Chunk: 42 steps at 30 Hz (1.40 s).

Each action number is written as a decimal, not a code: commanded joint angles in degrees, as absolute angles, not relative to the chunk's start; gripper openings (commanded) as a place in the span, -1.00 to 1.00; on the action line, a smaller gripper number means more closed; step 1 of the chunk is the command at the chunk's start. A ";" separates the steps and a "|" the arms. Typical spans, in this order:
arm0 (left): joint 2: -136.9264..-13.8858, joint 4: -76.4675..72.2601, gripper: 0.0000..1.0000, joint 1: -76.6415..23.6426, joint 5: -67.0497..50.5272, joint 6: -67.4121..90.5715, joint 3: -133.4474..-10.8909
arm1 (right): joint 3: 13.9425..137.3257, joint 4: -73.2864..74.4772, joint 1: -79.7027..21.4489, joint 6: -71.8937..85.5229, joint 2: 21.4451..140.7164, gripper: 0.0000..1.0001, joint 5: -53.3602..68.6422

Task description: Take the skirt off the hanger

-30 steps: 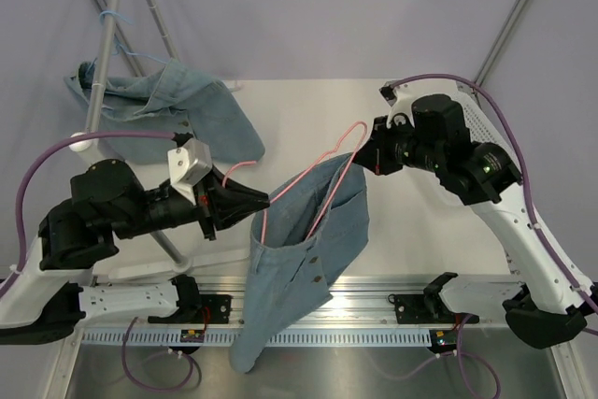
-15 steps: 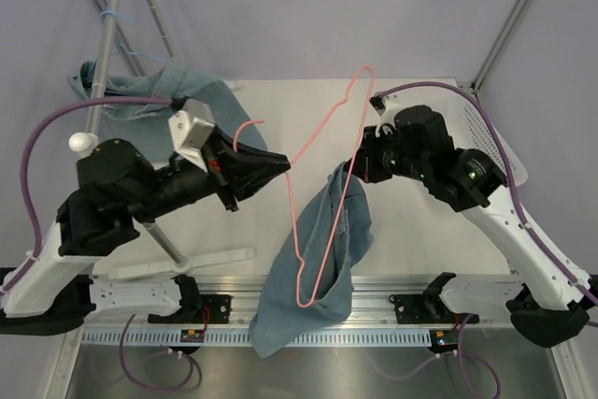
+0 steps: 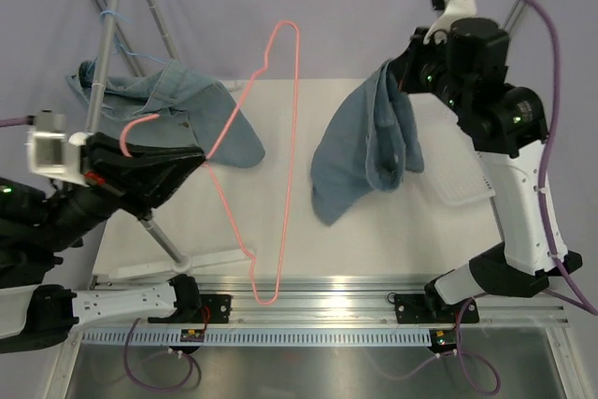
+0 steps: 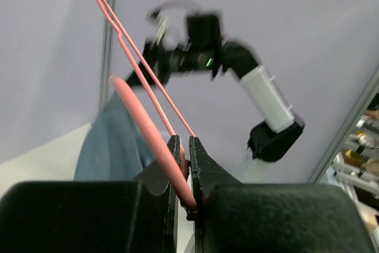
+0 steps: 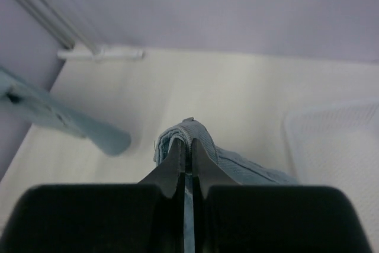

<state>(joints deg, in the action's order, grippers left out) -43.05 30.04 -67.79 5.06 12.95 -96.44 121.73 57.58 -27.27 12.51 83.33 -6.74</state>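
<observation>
Left tool (image 4: 183,146): we see it pressed together on the wire of the pink hanger (image 4: 149,130), just below the hook. The wire is pinched between both fingers.
Left arm pose: it reaches in from the near left corner, forearm high over the left edge of the tabletop (image 3: 374,249). The tool points right, toward the middle.
Hanger: bare and held tilted in the air. Its long loop runs from high over the far edge of the tabletop down to the rail (image 3: 318,301) at the near edge. We cannot tell whether its low end touches the rail.
Right tool (image 3: 392,77): closed tight on a fold at the top of the denim skirt (image 3: 364,151). In the wrist view we see the cloth bulging around the fingertips.
Right arm pose: raised high, with the wrist over the far right part of the tabletop and the tool pointing left.
Skirt: it hangs bunched from the right tool, off the hanger and well apart from it, over the right half of the tabletop. We cannot tell whether its lower hem touches the surface.
Right edge: a white tray (image 3: 462,179) lies just beside the skirt, under the right arm.
Left edge: a rack pole (image 3: 112,16) leans there with a second denim garment (image 3: 177,105) draped on it, close to the left tool.
Open room: we see a bare strip of tabletop between hanger and skirt, and more in front of the skirt toward the rail.
</observation>
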 commanded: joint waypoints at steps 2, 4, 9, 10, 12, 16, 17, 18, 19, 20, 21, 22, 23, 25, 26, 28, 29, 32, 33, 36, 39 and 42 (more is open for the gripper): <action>-44.74 36.29 -1.00 -67.94 10.10 12.48 -88.87 | 142.95 54.41 -23.31 4.41 87.97 -1.00 -15.47; -44.82 37.17 -1.00 -68.03 10.98 12.13 -85.35 | 144.66 51.17 -22.59 2.30 88.51 -1.00 -16.51; -45.70 37.18 -1.00 -67.94 11.95 12.30 -78.06 | 141.50 36.66 -19.44 -4.92 86.92 -1.00 -23.11; -46.23 37.44 -1.00 -67.94 11.95 12.13 -77.52 | 141.68 35.78 -18.55 -5.18 87.27 -1.00 -23.12; -47.72 38.32 -1.00 -67.94 12.47 11.52 -76.91 | 142.38 33.58 -16.36 -6.15 88.58 -1.00 -23.55; -48.08 35.97 -1.00 -67.94 11.26 13.79 -70.78 | 143.61 32.26 -7.94 -3.27 90.44 -1.00 -20.49; -47.73 34.82 -1.00 -67.94 10.21 14.41 -69.45 | 144.48 32.52 -6.52 -2.21 90.87 -1.00 -18.04; -47.64 33.59 -1.00 -67.94 8.89 15.72 -68.22 | 145.10 32.78 -5.29 -1.33 91.75 -1.00 -16.97; -47.64 33.23 -1.00 -67.94 8.36 16.34 -67.25 | 145.54 33.04 -3.27 -0.45 92.19 -1.00 -16.44; -47.64 32.87 -1.00 -67.94 7.83 16.78 -65.58 | 145.72 33.05 -2.56 -0.35 92.37 -1.00 -15.57; -47.64 32.44 -1.00 -67.94 7.04 17.66 -64.78 | 145.64 32.96 -1.85 -0.35 92.63 -1.00 -15.47; -47.64 32.17 -1.00 -67.94 6.60 17.84 -64.17 | 145.37 32.87 -1.06 -0.35 92.72 -1.00 -15.12; -47.64 32.08 -1.00 -67.94 6.24 18.02 -63.29 | 144.33 32.78 1.38 1.30 92.64 -1.00 -13.64; -47.55 31.99 -1.00 -67.94 5.89 18.46 -62.67 | 142.39 32.26 3.16 2.63 92.03 -1.00 -13.27; -47.37 31.91 -1.00 -67.94 5.89 18.46 -62.49 | 139.25 31.21 4.99 3.07 91.50 -1.00 -11.97; -46.41 31.29 -1.00 -67.94 6.06 18.63 -61.53 | 132.93 28.58 6.50 4.13 89.74 -1.00 -11.17; -46.15 31.12 -1.00 -67.94 6.15 18.72 -61.26 | 130.80 27.61 7.03 4.39 89.04 -1.00 -10.55; -45.53 31.20 -1.00 -67.94 6.15 19.07 -60.91 | 125.18 25.05 9.22 5.71 87.63 -1.00 -9.59; -45.61 31.72 -1.00 -67.94 6.07 19.07 -61.08 | 124.20 24.61 9.92 6.06 87.54 -1.00 -9.15; -45.44 32.34 -1.00 -67.94 6.24 18.81 -61.52 | 120.68 23.03 10.46 7.03 87.36 -1.00 -8.53; -45.26 32.69 -1.00 -67.94 7.29 18.37 -61.52 | 117.43 22.41 10.55 7.82 87.28 -1.00 -8.09; -45.70 32.87 -1.00 -67.94 7.56 18.37 -61.79 | 111.73 20.93 10.55 9.49 85.18 -1.00 -7.21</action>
<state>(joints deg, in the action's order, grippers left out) -46.06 36.16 -67.79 7.09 18.26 -60.90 113.67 29.06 10.41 7.05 89.21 -9.02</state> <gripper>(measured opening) 0.078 0.031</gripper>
